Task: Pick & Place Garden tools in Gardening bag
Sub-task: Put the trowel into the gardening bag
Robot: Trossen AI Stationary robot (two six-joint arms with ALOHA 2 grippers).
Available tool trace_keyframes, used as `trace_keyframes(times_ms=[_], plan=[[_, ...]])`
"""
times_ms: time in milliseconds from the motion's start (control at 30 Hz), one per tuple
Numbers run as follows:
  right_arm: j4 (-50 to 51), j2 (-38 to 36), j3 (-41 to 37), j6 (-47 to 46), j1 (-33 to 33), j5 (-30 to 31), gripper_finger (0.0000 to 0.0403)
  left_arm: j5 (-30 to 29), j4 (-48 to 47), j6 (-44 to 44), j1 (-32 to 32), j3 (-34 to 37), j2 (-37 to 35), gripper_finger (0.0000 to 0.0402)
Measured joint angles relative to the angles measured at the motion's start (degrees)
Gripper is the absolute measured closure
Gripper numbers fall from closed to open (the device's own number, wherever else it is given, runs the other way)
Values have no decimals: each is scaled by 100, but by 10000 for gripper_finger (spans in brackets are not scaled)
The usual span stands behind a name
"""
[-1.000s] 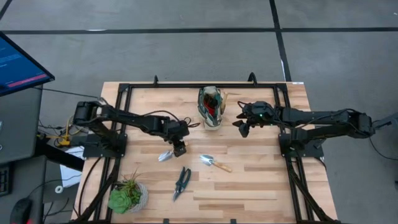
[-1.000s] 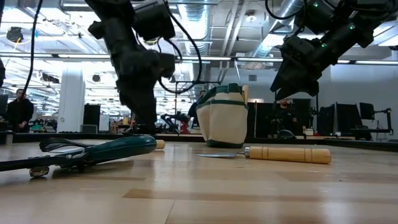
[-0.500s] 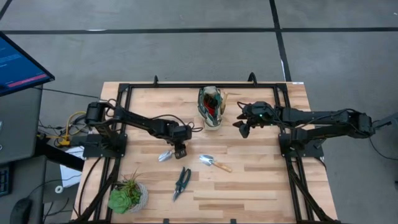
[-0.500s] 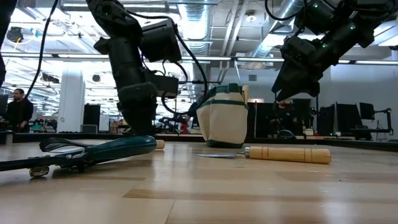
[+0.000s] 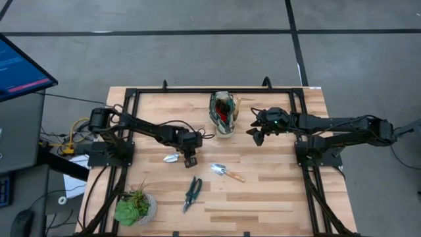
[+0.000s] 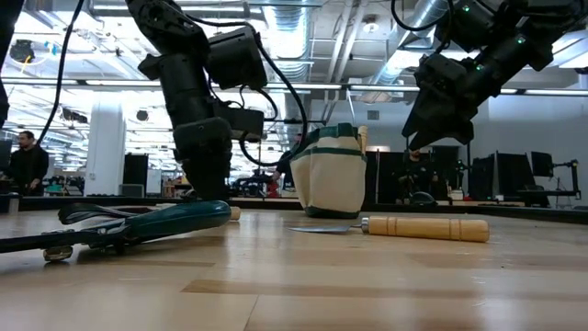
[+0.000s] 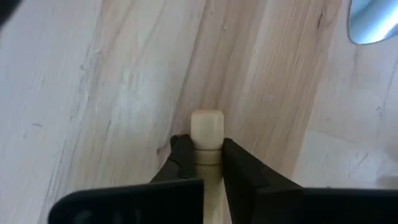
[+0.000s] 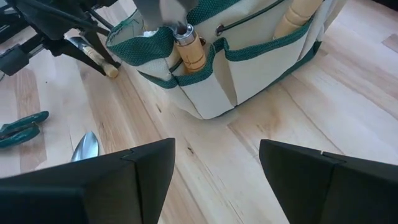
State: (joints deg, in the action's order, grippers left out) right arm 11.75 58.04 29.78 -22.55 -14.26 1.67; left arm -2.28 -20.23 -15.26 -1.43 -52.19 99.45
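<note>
My left gripper (image 5: 190, 158) is down at the table's middle left, shut on a small trowel (image 5: 173, 158) with a silver head and a light wooden handle. A second trowel (image 5: 227, 173) lies flat to its right, and dark-handled shears (image 5: 192, 193) lie nearer the front edge. The gardening bag (image 5: 223, 113), green with cream panels, stands upright at the far middle with wooden handles sticking out of its pockets (image 8: 189, 53). My right gripper (image 8: 214, 180) hangs open just right of the bag, above the table, touching nothing. My left gripper pinches the trowel's wooden handle (image 7: 206, 152) between its two fingers, a little short of the handle's rounded free end (image 7: 206, 123). The fingers come steeply from above, one on each side of the handle. The trowel lies on the table.
A potted green plant (image 5: 135, 209) stands at the front left corner. A black frame (image 5: 197, 91) runs around the tabletop's edges. Bare wood lies between the bag and the second trowel. A monitor (image 5: 20, 66) stands off the table's left side.
My left gripper has sunk a little toward the table and shut on the trowel's handle. The trowel's silver head has swung slightly toward the far edge while the tool stayed on the table.
</note>
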Motion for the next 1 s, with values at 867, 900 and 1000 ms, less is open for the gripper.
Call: trace_keyframes(times_ms=[867,900,1000], plan=[[-149,2,-2,-3,37,-37,177,-702,7828,-427,-2524,2000,-2233,396],[-149,2,-2,-3,37,-37,177,-650,8083,-422,-2524,2037,-2103,396],[-149,2,-2,-3,37,-37,177,-524,8601,-271,-2524,2033,-1721,396]])
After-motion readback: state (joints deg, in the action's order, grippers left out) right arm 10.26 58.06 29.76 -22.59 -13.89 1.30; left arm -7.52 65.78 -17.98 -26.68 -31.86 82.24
